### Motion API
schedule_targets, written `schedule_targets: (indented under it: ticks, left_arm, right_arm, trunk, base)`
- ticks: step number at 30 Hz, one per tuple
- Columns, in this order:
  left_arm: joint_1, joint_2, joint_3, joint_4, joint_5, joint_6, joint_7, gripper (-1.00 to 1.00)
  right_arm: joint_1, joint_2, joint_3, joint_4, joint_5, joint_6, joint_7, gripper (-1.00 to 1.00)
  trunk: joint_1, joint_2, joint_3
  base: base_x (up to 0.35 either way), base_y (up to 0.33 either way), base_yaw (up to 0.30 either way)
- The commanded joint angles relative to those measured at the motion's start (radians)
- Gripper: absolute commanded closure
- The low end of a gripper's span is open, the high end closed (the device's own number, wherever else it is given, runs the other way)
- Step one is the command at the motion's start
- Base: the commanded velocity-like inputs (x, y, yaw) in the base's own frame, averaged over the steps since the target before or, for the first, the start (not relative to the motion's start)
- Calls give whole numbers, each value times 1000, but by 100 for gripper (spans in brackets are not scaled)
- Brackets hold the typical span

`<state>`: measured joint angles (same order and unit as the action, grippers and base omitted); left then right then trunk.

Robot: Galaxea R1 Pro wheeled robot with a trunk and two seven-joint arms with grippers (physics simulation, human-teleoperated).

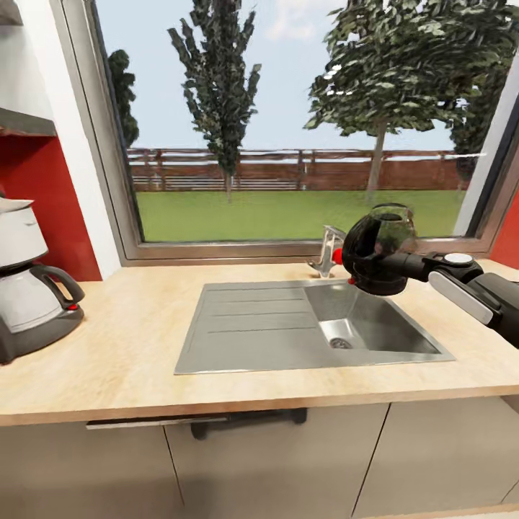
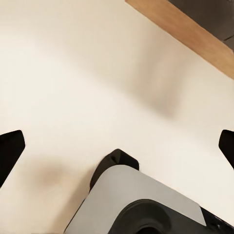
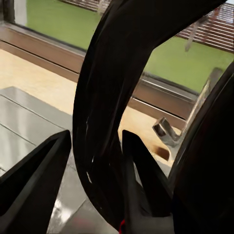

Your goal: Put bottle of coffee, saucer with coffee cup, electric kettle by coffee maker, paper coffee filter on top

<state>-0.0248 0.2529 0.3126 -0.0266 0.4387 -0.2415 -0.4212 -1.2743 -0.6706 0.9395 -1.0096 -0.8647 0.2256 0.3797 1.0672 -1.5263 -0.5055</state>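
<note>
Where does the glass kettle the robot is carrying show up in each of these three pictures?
Head view: the electric kettle hangs right of centre, held above the sink basin, in front of the window.
Left wrist view: not in it.
Right wrist view: close up; its black handle runs between the right gripper fingers.
Shared landmark: the faucet, also at.

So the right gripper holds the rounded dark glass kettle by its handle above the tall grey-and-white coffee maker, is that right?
Not quite. In the head view the right gripper holds the rounded dark glass kettle above the steel sink; the tall grey-and-white coffee maker stands far off at the counter's left.
</note>
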Motion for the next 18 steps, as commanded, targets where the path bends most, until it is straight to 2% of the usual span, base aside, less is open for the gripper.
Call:
schedule_targets:
  ticks: [1, 6, 14, 18]
  left_arm:
    - [-1, 0, 8, 2, -3, -2, -5, -100]
    - [-1, 0, 8, 2, -3, -2, -5, -100]
    - [-1, 0, 8, 2, -3, -2, -5, -100]
    - [-1, 0, 8, 2, -3, -2, -4, -100]
  right_arm:
    - [-2, -1, 2, -1, -13, 4, -1, 100]
    - [-2, -1, 2, 0, -13, 4, -1, 100]
    - [-2, -1, 2, 0, -13, 4, -1, 100]
    - [-2, -1, 2, 0, -13, 4, -1, 100]
  trunk:
    - [0, -1, -1]
    - [0, -1, -1]
    - [0, -1, -1]
    - [0, -1, -1]
  base:
    - [-137, 28, 205]
    - [-232, 51, 98]
    - [-305, 70, 11]
    - [-163, 39, 1]
